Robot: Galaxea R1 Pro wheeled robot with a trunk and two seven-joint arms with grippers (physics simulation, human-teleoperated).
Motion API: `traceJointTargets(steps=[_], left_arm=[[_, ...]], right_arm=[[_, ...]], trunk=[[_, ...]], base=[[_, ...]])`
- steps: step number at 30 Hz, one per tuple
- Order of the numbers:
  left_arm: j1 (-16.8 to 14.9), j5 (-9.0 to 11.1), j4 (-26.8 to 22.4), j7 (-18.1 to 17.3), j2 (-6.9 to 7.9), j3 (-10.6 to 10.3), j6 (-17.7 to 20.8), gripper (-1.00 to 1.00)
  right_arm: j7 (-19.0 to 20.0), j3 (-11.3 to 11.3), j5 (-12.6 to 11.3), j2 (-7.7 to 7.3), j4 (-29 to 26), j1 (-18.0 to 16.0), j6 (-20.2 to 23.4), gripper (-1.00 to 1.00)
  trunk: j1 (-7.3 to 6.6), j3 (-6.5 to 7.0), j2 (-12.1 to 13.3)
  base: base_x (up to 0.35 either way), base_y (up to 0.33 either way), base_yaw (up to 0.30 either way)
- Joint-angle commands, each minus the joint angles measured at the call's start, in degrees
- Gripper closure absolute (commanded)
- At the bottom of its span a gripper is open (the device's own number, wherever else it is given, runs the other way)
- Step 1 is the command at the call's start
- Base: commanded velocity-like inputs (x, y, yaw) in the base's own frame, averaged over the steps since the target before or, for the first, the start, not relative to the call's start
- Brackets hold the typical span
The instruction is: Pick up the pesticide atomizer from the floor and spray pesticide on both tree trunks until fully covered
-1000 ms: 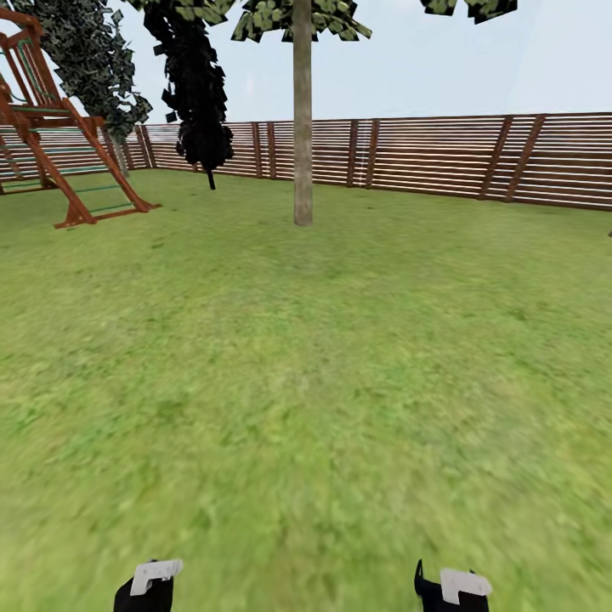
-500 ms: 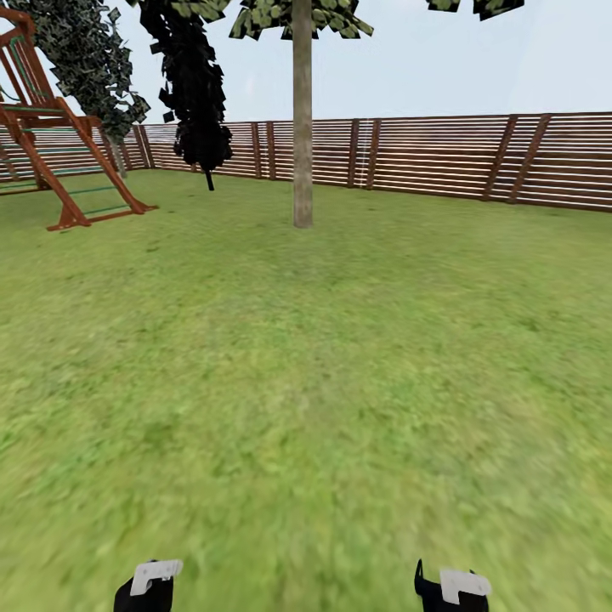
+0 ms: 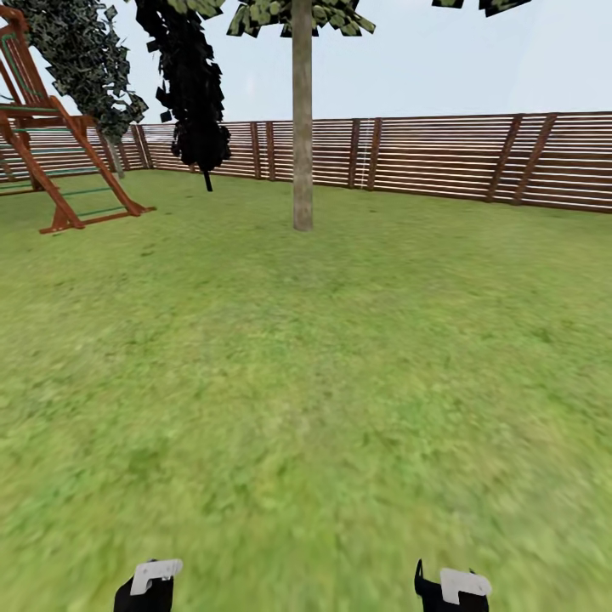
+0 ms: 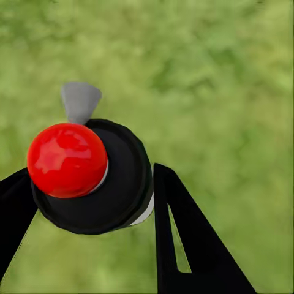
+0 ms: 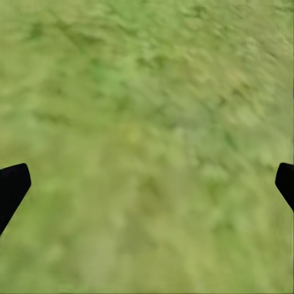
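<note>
The pesticide atomizer (image 4: 92,174) is held in the left claw (image 4: 86,202); the right claw (image 5: 147,184) is wide, empty. The tree trunk (image 3: 302,127) must be approached before spraying.

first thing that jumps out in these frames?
The glossy red ball top of the pesticide atomizer, clamped between the left gripper's black fingers over blurred grass. In the head view, a thick bare tree trunk stands mid-lawn ahead before the brown slat fence, with a wooden play frame far left. The right gripper hangs open, empty.
</note>
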Motion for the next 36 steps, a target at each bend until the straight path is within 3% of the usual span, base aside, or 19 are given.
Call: traceJointTargets(steps=[1,36], left_arm=[[-0.03,-0.01,-0.01,0.0,0.0,0.01,0.0,1.0],[-0.02,-0.01,-0.01,0.0,-0.03,0.01,0.0,1.0]], right_arm=[[0.0,0.0,0.0,0.0,0.01,0.0,0.0,-1.0],[0.0,0.0,0.0,0.0,0.02,0.0,0.0,-1.0]], trunk=[[0.0,0.0,0.0],[0.0,0.0,0.0]], base=[[0.34,0.0,0.0],[0.34,0.0,0.0]])
